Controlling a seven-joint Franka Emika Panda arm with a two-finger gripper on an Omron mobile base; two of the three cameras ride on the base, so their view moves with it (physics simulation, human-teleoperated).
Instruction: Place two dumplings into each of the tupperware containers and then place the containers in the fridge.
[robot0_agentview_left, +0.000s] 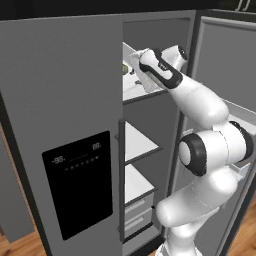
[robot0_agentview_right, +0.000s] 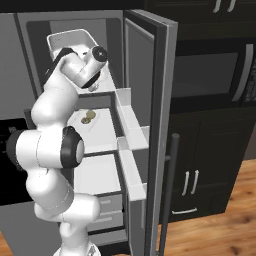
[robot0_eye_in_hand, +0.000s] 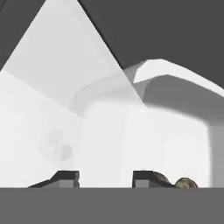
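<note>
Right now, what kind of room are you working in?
A home kitchen, most likely. The arm reaches into an open grey fridge with white shelves; dark cabinets and a built-in microwave stand beside it over a wood floor.

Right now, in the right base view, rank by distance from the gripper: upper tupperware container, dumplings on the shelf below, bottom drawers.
1. upper tupperware container: top shelf, right at the gripper.
2. dumplings: next shelf down.
3. drawers: lowest, at the bottom.

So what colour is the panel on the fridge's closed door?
Black dispenser panel with faint pale readouts; clearest in the left base view.
</note>
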